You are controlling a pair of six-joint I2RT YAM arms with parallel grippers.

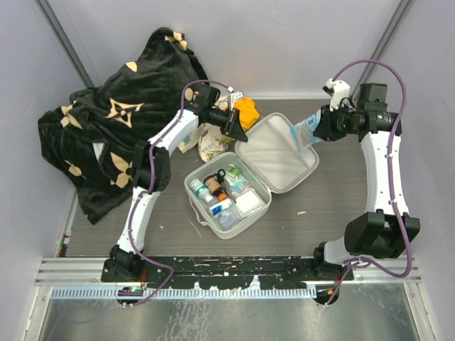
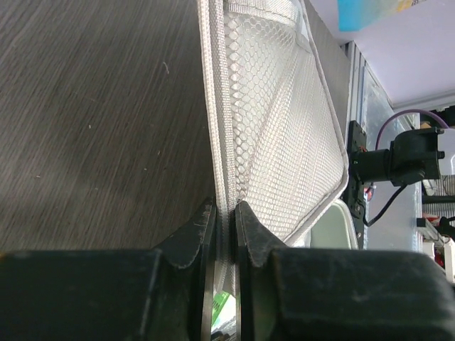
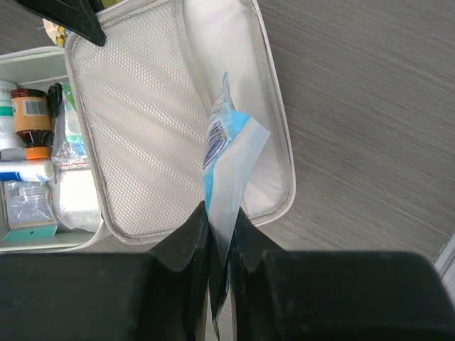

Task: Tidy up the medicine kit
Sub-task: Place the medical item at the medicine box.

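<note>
The medicine kit [image 1: 193, 190] lies open in the middle of the table, a pale grey zip case. Its base holds bottles [image 3: 30, 119], a tube and packets. Its hinged lid [image 1: 276, 155] is laid back to the right, mesh pocket [image 2: 277, 106] facing up. My left gripper [image 1: 237, 128] is at the lid's far left corner. In the left wrist view its jaws [image 2: 226, 222] are shut on the lid's zip edge [image 2: 213, 106]. My right gripper [image 1: 318, 128] hangs over the lid's right side, shut on a blue and white packet [image 3: 229, 145] that hangs above the lid [image 3: 142, 128].
A black blanket with beige motifs [image 1: 114, 135] is heaped at the back left. A floral-and-orange cloth bundle [image 1: 212, 142] lies just behind the kit's base, under the left arm. Bare dark wood-grain table [image 1: 341, 206] shows to the right and front.
</note>
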